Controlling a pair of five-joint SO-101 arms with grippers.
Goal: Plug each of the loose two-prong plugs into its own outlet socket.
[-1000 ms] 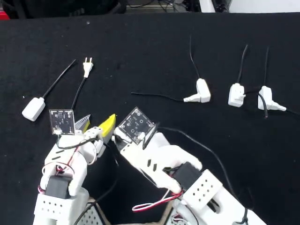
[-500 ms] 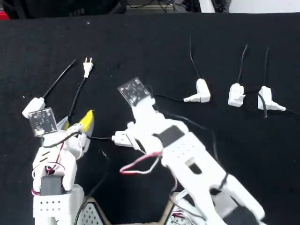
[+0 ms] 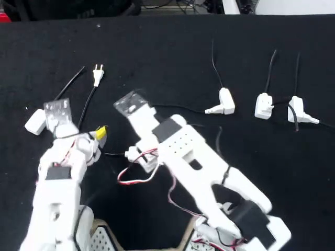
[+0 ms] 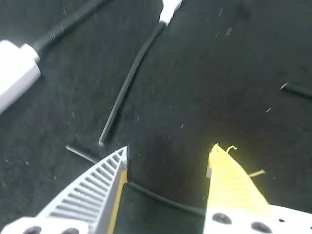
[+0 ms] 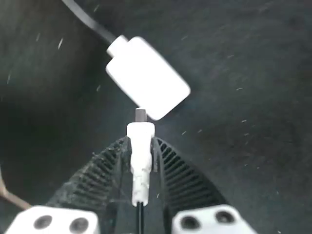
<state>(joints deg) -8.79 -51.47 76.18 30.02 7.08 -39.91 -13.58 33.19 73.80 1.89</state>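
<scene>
- The right gripper (image 5: pixel 141 142) is clamped on a white plug (image 5: pixel 140 161), whose cord runs back between the fingers. The right arm reaches over the left half of the tabletop (image 3: pixel 172 47), about midway between the far and near edges.
- The prongs (image 5: pixel 141 115) sit right at the edge of a white socket (image 5: pixel 147 78) lying flat. I cannot tell whether they touch it.
- The socket lies slantwise to the plug, so the prongs seem aimed at its long side near a corner, not squarely at the end opposite its cord.
- A forward push from here would likely shove or spin the socket across the tabletop instead of seating the prongs, since nothing pins it down.
- Force met off-axis could also bend the prongs or twist the plug in the grip.
- The left gripper (image 4: pixel 168 156) is spread wide and empty, low over the tabletop near the left edge. A thin black cord (image 4: pixel 161 197) crosses between its fingers (it braces nothing as it stands).
- If it closes there, it may catch that cord and tug whatever hangs on its end.
- A loose plug (image 3: pixel 97 75) waits toward the far-left corner, and a second socket (image 3: pixel 35 121) lies by the left edge. Both are near enough to the left gripper that a careless sweep could knock them askew.
</scene>
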